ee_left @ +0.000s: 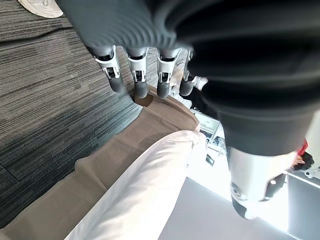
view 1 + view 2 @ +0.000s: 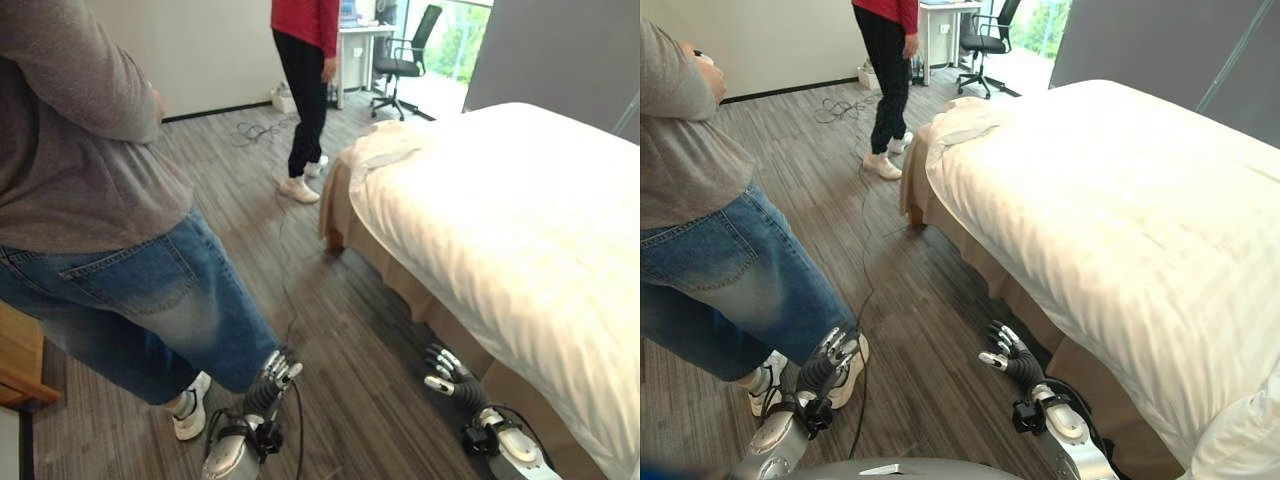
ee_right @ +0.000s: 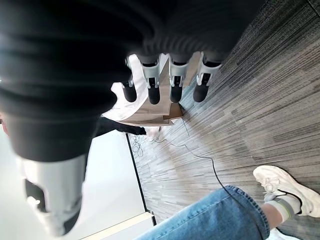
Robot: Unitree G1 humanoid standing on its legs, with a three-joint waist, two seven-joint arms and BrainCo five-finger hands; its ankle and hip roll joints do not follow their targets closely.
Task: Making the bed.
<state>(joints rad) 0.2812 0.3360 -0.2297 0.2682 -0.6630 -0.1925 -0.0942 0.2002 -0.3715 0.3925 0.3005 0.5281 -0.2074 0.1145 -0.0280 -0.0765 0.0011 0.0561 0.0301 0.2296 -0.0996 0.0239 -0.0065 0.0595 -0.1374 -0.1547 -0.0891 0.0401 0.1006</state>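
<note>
Both hands hang open and empty over the floor, the right hand (image 2: pixel 1012 352) nearer the white duvet (image 2: pixel 1120 200) lying beyond its fingertips, the left hand (image 2: pixel 830 358) well apart.

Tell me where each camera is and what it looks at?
Left eye view: on the head, looking down at the white-quilted bed and wooden floor; both hands show, left hand, right hand.
Right eye view: beside it, same scene.
Left wrist view: along straight fingers toward that bed.
Right wrist view: along straight fingers toward a person in blue jeans, shared with both eyes.
</note>
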